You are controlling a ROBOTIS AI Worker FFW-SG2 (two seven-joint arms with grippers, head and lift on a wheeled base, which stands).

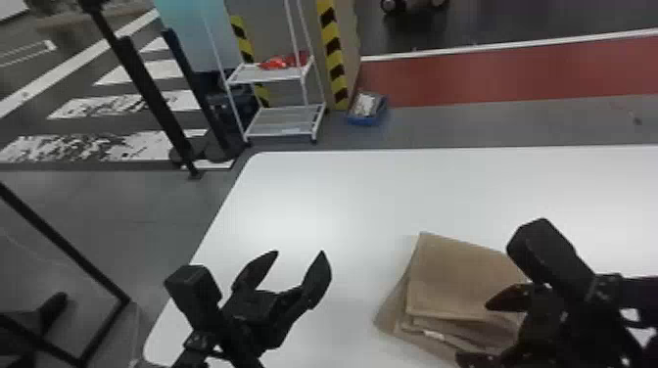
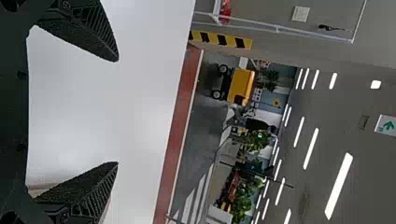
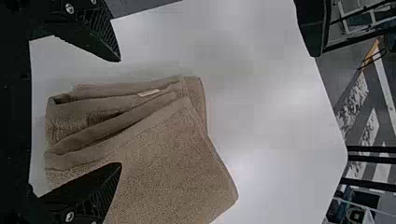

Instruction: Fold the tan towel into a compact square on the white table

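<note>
The tan towel (image 1: 455,284) lies folded in uneven layers on the white table (image 1: 342,195), its loose edges and a small pale tag facing the near side. My right gripper (image 1: 482,333) is over the towel's right part, fingers spread. In the right wrist view, the towel (image 3: 163,154) lies beyond my right gripper (image 3: 120,112), with nothing between the fingertips. Left of the towel, apart from it, my left gripper (image 1: 299,253) stands open over bare table. The left wrist view has my left gripper (image 2: 118,112) with its fingers wide apart.
The table's left edge (image 1: 210,225) runs beneath the left arm's side. Beyond the far edge stand a white shelf rack (image 1: 284,120) and a blue bin (image 1: 367,110) on the floor. Black posts (image 1: 152,93) rise at the far left.
</note>
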